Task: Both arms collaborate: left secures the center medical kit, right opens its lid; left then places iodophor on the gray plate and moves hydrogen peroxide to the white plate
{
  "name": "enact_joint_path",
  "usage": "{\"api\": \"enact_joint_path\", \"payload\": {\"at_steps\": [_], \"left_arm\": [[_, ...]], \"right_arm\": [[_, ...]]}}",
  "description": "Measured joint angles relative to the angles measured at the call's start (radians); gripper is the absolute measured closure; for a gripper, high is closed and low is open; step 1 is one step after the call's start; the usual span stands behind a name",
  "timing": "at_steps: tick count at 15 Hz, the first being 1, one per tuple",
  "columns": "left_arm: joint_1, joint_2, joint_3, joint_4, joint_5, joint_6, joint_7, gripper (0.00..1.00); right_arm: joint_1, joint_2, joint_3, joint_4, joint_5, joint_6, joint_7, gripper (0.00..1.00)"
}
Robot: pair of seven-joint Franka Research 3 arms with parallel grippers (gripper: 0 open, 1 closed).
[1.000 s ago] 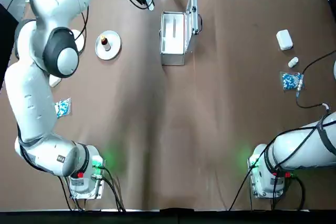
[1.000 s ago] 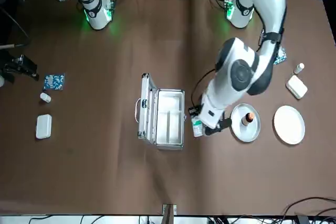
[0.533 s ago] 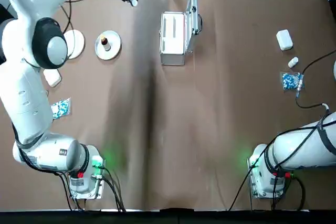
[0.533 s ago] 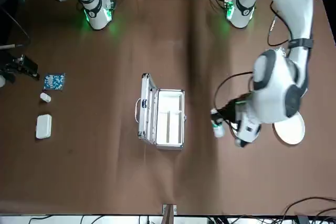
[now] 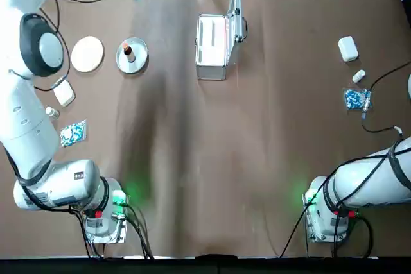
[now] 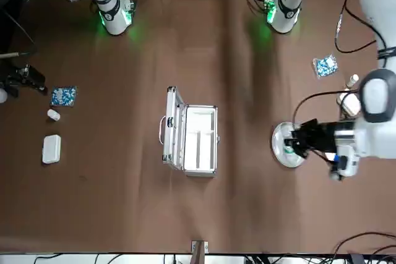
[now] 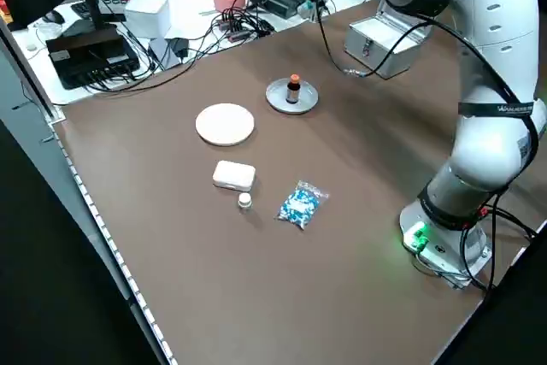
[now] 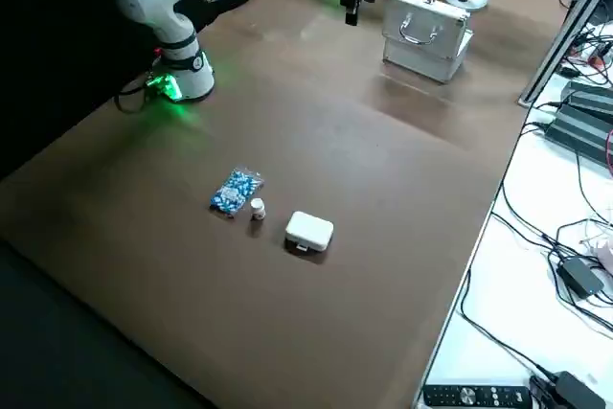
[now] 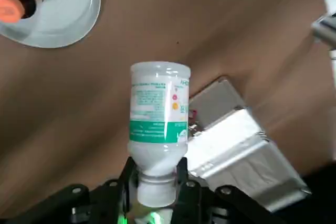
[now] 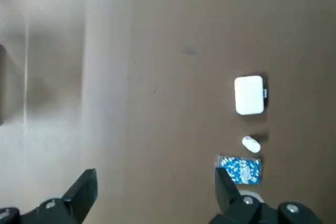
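Fingers (image 9: 127, 174) of the left gripper (image 9: 156, 182) were clamped on the neck of the hydrogen peroxide (image 9: 158, 129), the white bottle carried above the cloth with its green band showing. From across the table that gripper (image 6: 296, 142) hung over the right edge of the gray plate (image 6: 279, 148), at about three o'clock from the medical kit (image 6: 190, 138). The kit (image 5: 214, 46) stood open at the far middle of the table, its lid (image 5: 236, 14) propped upright along one long side with the handle facing outward. The iodophor (image 5: 128, 51) stood upright in the gray plate's (image 5: 138, 61) well, orange cap up. Just beside it, at nine o'clock in the overhead view, lay the white plate (image 5: 87, 53), bare. The right gripper (image 10: 155, 195) was drawn back at the table's right edge, its fingers spread wide and holding nothing. Below it lay a small white case (image 10: 249, 95), a vial (image 10: 251, 144) and a blue packet (image 10: 240, 169).
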Motion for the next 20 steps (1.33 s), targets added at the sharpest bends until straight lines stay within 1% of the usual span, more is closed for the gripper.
{"api": "enact_joint_path", "payload": {"at_steps": [1, 2, 4, 7, 9, 15, 20], "left_arm": [[0.042, 0.000, 0.002, -0.002, -0.051, -0.033, -0.009, 0.67], [0.079, 0.001, 0.005, -0.004, -0.077, -0.070, -0.017, 0.67], [0.134, 0.003, 0.007, -0.010, -0.096, -0.106, -0.025, 0.67], [0.190, 0.011, 0.008, -0.015, -0.109, -0.121, -0.050, 0.67], [0.235, 0.032, 0.010, -0.020, -0.131, -0.142, -0.080, 0.67], [0.433, 0.176, 0.012, -0.028, -0.226, -0.230, -0.091, 0.67], [0.518, 0.283, 0.012, -0.031, -0.275, -0.262, -0.091, 0.67]], "right_arm": [[0.000, 0.000, 0.000, 0.000, 0.000, 0.000, 0.000, 0.01], [0.001, 0.000, 0.000, -0.001, 0.000, 0.000, 0.000, 0.01], [0.001, 0.000, 0.001, -0.001, 0.000, 0.000, 0.000, 0.01], [0.000, 0.000, 0.000, -0.001, 0.000, 0.000, 0.000, 0.01], [0.001, 0.000, 0.001, -0.001, 0.000, 0.000, 0.000, 0.01], [0.001, 0.000, 0.001, -0.001, 0.000, 0.000, 0.000, 0.01], [0.001, 0.000, 0.001, -0.002, 0.000, -0.001, 0.000, 0.01]]}}
